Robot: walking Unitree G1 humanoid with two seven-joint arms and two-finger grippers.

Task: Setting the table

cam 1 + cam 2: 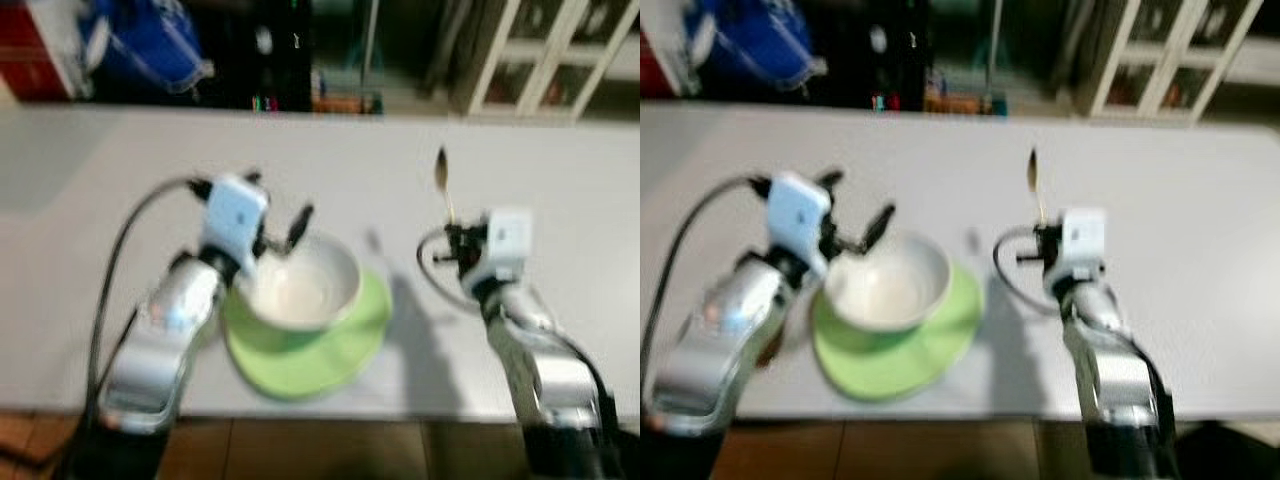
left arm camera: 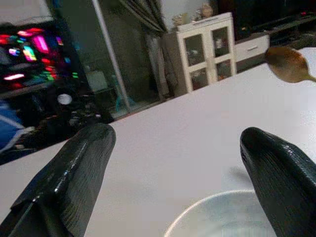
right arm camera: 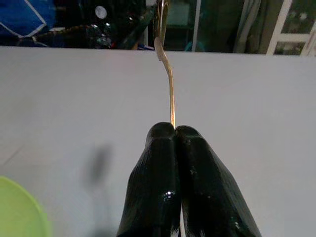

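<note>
White ceramic bowl (image 1: 300, 285) seated on a round lime-green plate (image 1: 310, 355) near the front edge of the pale grey surface (image 1: 320, 160), flanked by both grippers.

Left gripper (image 1: 272, 232) hovering at the bowl's far-left rim, black fingers (image 2: 74, 177) spread wide and released, bowl rim visible between them in the left wrist view. Right gripper (image 3: 175, 136) well to the right of the plate, raised above the surface, fingers clenched tight on the thin handle of a gold-coloured metal spoon (image 3: 167, 64). Spoon held upright, bowl end pointing up and away (image 1: 441, 170), casting a faint shadow on the surface beside the plate. White glass-fronted cabinet (image 2: 210, 49) and blue bag (image 1: 145, 45) beyond the far edge, blurred.
</note>
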